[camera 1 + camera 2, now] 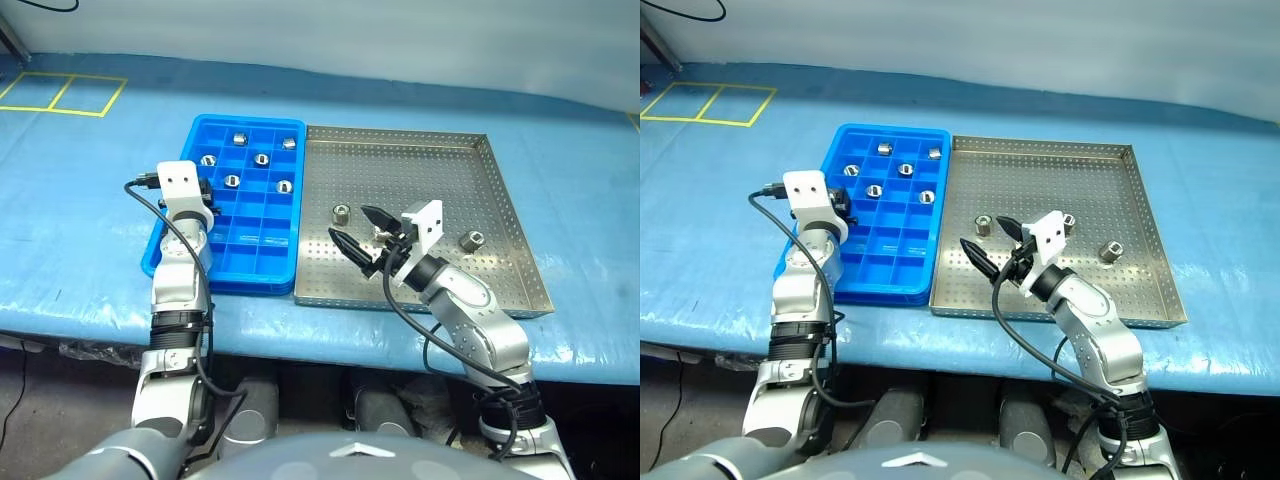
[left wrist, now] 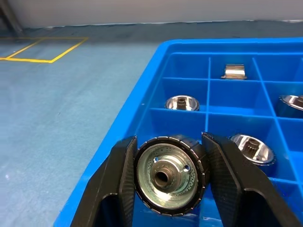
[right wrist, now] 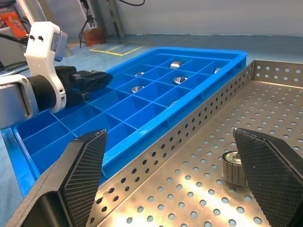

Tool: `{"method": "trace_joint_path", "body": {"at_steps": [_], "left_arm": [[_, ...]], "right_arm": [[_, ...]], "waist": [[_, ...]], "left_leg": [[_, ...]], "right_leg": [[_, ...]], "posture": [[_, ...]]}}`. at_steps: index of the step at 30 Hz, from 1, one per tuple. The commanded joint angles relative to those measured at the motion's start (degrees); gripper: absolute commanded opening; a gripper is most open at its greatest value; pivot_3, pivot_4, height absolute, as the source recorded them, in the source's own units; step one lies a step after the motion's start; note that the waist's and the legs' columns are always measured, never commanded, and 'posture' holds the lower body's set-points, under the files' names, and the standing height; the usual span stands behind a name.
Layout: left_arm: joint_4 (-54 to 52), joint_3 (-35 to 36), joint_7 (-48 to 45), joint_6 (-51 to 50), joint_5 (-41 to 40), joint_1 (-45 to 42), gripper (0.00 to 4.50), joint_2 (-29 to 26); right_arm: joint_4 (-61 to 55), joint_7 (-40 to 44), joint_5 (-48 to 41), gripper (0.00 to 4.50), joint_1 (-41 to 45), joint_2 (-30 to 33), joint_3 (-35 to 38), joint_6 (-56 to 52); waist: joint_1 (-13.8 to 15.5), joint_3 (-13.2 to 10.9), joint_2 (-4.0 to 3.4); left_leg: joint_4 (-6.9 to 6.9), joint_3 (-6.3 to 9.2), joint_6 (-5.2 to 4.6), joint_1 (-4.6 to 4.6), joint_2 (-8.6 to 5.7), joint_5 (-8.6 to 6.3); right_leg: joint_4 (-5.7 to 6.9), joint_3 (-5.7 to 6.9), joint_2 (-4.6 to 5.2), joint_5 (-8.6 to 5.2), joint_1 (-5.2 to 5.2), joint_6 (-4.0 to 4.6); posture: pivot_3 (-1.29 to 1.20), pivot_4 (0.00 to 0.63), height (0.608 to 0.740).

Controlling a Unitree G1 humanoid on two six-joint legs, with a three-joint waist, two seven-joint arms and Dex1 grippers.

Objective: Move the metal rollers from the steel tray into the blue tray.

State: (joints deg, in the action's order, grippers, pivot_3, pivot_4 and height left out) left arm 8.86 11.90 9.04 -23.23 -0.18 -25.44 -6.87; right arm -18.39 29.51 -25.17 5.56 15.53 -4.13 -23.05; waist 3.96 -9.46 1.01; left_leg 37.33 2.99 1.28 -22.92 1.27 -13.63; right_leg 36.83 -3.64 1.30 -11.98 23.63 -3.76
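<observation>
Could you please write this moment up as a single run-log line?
left claw: shut on roller over blue tray | right claw: open over steel tray | rollers left in steel tray: three

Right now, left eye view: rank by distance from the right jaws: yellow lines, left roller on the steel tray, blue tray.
From the right gripper:
1. Left roller, just beyond it.
2. Blue tray, to its left.
3. Yellow lines, far left.

Glossy plastic blue tray (image 1: 250, 262); perforated matt steel tray (image 1: 420, 170).
</observation>
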Motion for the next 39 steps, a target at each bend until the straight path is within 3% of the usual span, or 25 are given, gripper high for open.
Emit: {"method": "trace_joint_path", "body": {"at_steps": [1,7,12,16,20,26,35,39], "left_arm": [[-2.2,1.1,1.73,-0.51,-0.71,0.58,2.24,0.98],[-3.86,-0.09,-1.08,3.43,-2.18,-0.06,4.05,0.82],[-6.45,-8.31,-19.71,5.04,-9.04,-3.89,4.05,0.73],[-4.13,-15.12,-29.92,6.19,-9.3,-6.41,4.05,0.09],[1.67,-17.92,-30.14,4.41,-7.48,-8.56,4.05,1.25],[12.09,-17.01,-20.73,-1.9,-3.23,-12.02,4.05,3.83],[12.22,-18.14,-26.61,-4.89,-5.03,-11.69,4.05,4.61],[12.46,-17.1,-24.85,-8.46,-4.38,-11.93,4.05,4.84]], "right_arm": [[-2.09,-0.33,0.08,4.5,0.41,-0.12,1.06,1.43],[-1.92,-0.77,0.53,4.5,0.53,-0.17,1.18,1.67],[-2.97,-2.22,0.82,4.5,-0.42,-0.2,1.93,1.84],[-5.3,-3.63,0.85,4.5,-3.09,-0.17,2.74,1.9],[-7.9,-5.46,1.4,4.5,-6.23,-0.42,3.36,2.1],[-11.61,-8.34,1.66,4.5,-11.57,-0.98,5.04,2.72],[-12.75,-9.36,1.69,4.5,-12.77,-1.01,5.08,2.66],[-12.69,-9.57,1.83,4.5,-12.98,-1.0,4.9,2.85]], "waist": [[-0.03,0.0,0.0],[-0.8,0.0,0.0],[-0.95,-0.02,0.03],[-1.74,-0.01,0.02],[-3.79,0.01,-0.02],[-6.41,0.01,-0.02],[-8.2,0.08,-0.13],[-8.19,0.1,-0.16]], "left_leg": [[0.0,0.0,0.0,0.0,0.0,0.0],[0.0,-0.01,0.01,0.03,0.01,0.01],[0.02,0.0,0.05,-0.02,-0.01,0.03],[0.06,-0.04,-0.03,-0.03,-0.1,-0.01],[0.05,-0.08,-0.1,-0.01,-0.09,-0.05],[0.12,-0.09,-0.1,0.01,-0.08,-0.05],[0.17,-0.15,-0.11,0.11,-0.08,-0.05],[0.22,-0.16,-0.11,0.12,-0.09,-0.06]], "right_leg": [[0.0,0.0,0.0,0.0,0.0,0.01],[0.02,-0.01,-0.01,0.0,0.0,0.0],[0.02,0.01,0.0,-0.01,-0.01,-0.01],[-0.05,-0.04,0.1,0.01,-0.06,-0.05],[-0.03,-0.1,0.09,-0.04,-0.02,-0.08],[0.02,-0.15,0.06,-0.14,-0.03,-0.32],[0.07,-0.25,0.05,-0.12,-0.07,-0.38],[0.04,-0.26,0.06,-0.12,-0.13,-0.39]], "posture": [[0.18,0.15,0.74],[0.18,0.15,0.74],[0.12,0.15,0.74],[0.06,0.15,0.74],[-0.03,0.15,0.74],[-0.1,0.15,0.74],[-0.12,0.15,0.74],[-0.13,0.15,0.74]]}}
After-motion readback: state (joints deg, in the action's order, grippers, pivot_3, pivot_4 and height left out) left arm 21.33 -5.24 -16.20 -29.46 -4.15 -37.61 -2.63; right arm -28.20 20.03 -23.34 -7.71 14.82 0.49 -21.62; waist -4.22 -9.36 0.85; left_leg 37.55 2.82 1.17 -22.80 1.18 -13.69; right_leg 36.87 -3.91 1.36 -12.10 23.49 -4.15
